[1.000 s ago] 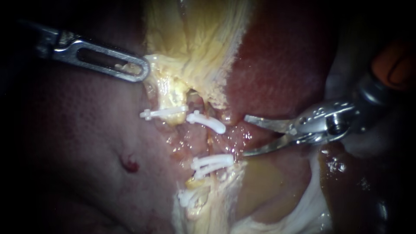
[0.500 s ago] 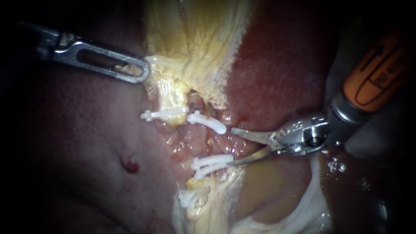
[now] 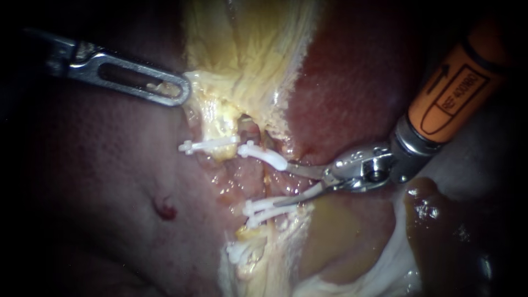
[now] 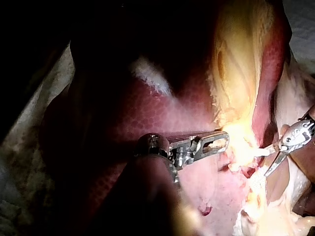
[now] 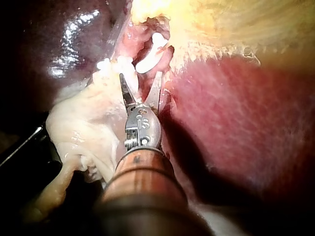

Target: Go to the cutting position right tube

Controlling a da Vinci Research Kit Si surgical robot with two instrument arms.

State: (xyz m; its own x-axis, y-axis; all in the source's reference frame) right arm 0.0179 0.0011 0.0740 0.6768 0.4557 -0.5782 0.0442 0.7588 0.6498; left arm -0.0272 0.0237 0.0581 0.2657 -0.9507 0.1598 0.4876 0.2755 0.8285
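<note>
A: Backdrop?
B: Dark red liver (image 3: 363, 82) fills the field, w/ a strip of yellow tissue (image 3: 247, 49) down the centre.

A: Item 1, target?
B: The right tube (image 3: 268, 180) is a short pinkish stretch at centre of the endoscope view. It runs between the upper clip (image 3: 263, 155) and the lower clip pair (image 3: 269, 207) and is partly veiled by wet tissue.

A: Item 2?
B: The right instrument (image 3: 282, 184) has blades, moderately open, gripping nothing. Upper blade tip is just beside the upper clip; lower blade tip lies over the lower clip pair. The tube sits at the tips, but I can't tell if it's fully between the blades.

A: Item 3?
B: The left-side clip (image 3: 206, 144) is near, on the neighbouring strand. The left instrument (image 3: 180, 91) is well apart from the blades, jaws closed w/ yellow tissue nipped at the tip, prob. holding tension.

A: Hazards?
B: Est. only:
- Closing now may give a partial cut if the tube isn't deep enough in the blades.
- A blade resting on a clip could nick or dislodge it, so it needs the mid-gap.
- Tips pushed too far could score the tissue behind.
- If the left grip slips, the tube goes slack and shifts off line.
</note>
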